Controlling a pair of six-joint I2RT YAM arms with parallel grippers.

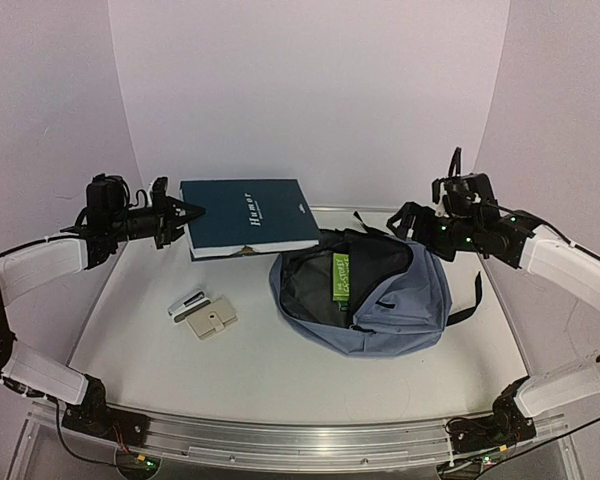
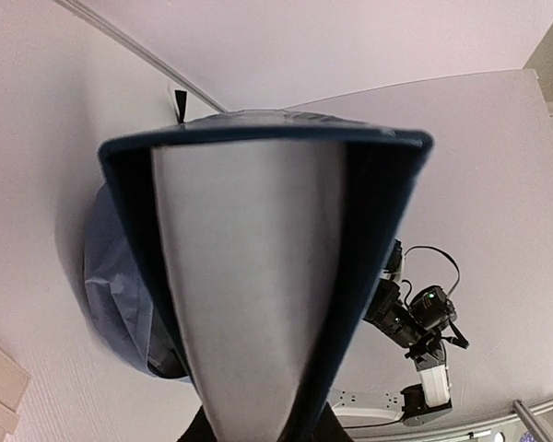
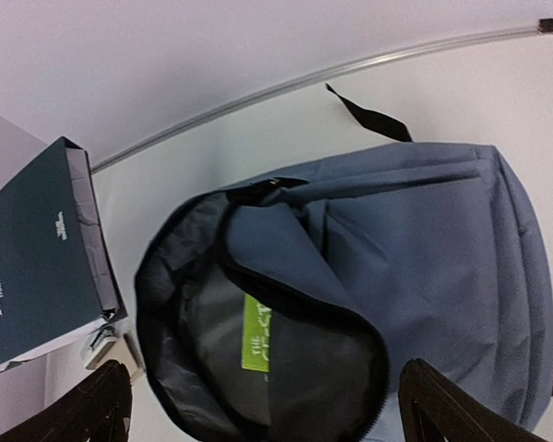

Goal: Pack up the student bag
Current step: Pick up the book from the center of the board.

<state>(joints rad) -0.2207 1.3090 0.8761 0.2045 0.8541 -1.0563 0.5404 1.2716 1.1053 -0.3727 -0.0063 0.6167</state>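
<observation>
Top external alone shows whole one white gadget (image 1: 188, 303) and one beige case (image 1: 212, 320) on the bench (image 1: 280, 380) lower left, one open bag (image 1: 400, 300) at centre holding one green item (image 1: 341, 277), one book (image 1: 250, 215) clenched in the left gripper (image 1: 192, 212), and the right gripper (image 1: 405, 220) spread wide.

Student bag (image 1: 410, 300) mouth open, green item (image 1: 341, 277) inside; blue book (image 1: 248, 212) near rim.
</observation>
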